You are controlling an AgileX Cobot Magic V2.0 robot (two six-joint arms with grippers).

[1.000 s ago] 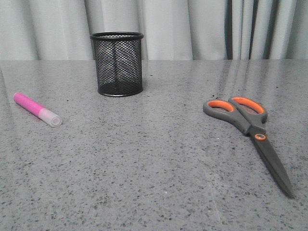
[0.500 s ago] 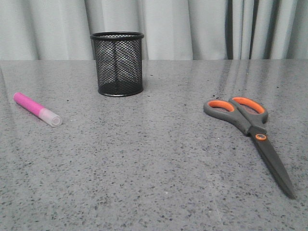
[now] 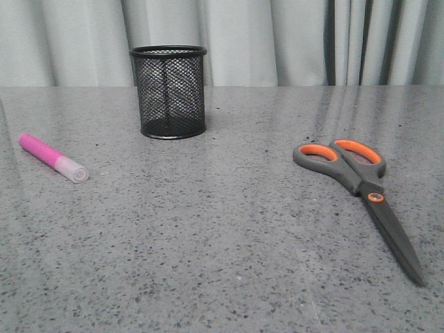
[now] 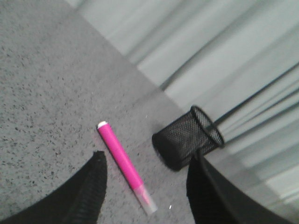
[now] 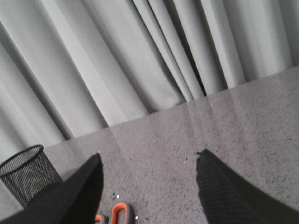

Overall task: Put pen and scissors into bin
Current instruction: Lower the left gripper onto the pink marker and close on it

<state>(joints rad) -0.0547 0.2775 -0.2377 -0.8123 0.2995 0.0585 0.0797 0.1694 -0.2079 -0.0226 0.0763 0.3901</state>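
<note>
Hovering spread and empty, the left gripper (image 4: pixel 145 186) frames the pen (image 3: pixel 53 157) lying far left on the surface (image 3: pixel 222 229), the right gripper (image 5: pixel 149 186) the scissors (image 3: pixel 361 198), the bin (image 3: pixel 169 91) standing farther back.

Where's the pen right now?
In the front view the pen lies flat on the table's left side, nearer and left of the mesh bin, far from the scissors.

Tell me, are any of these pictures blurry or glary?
Front view: sharp, with soft light and pale streaks of glare on the table behind the scissors. Left wrist view: a bit soft, pen and bin slightly blurred. Right wrist view: the dark fingers are out of focus.
</note>
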